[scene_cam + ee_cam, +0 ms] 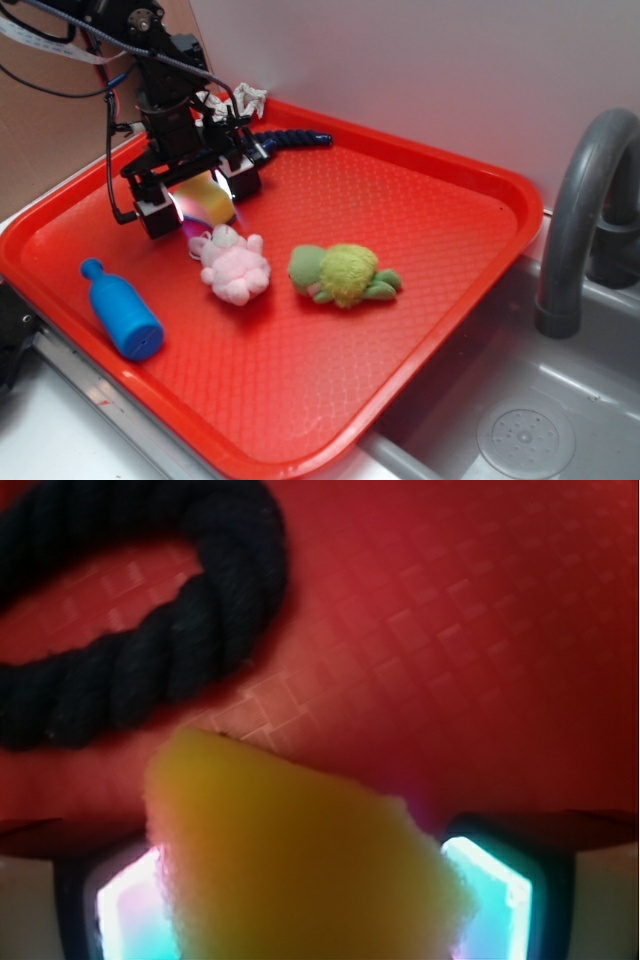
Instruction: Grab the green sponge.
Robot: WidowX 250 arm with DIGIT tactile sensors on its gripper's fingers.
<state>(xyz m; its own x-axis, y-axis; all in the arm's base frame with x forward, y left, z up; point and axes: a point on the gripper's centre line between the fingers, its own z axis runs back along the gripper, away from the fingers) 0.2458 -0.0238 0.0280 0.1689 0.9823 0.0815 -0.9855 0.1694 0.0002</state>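
The green sponge (204, 196), really a yellow wedge, sits clamped between the gripper's (200, 203) two fingers (155, 212) near the back left of the red tray (420, 260). Just in front of the sponge lies a pink plush toy (234, 265), with a green plush turtle (342, 274) beside that and a blue bottle (122, 312) nearer the tray's front edge. Behind the sponge lies a dark rope (150, 630). The wrist view alone shows the rope's loop and the sponge's fuzzy tip; the exterior view alone shows the toys.
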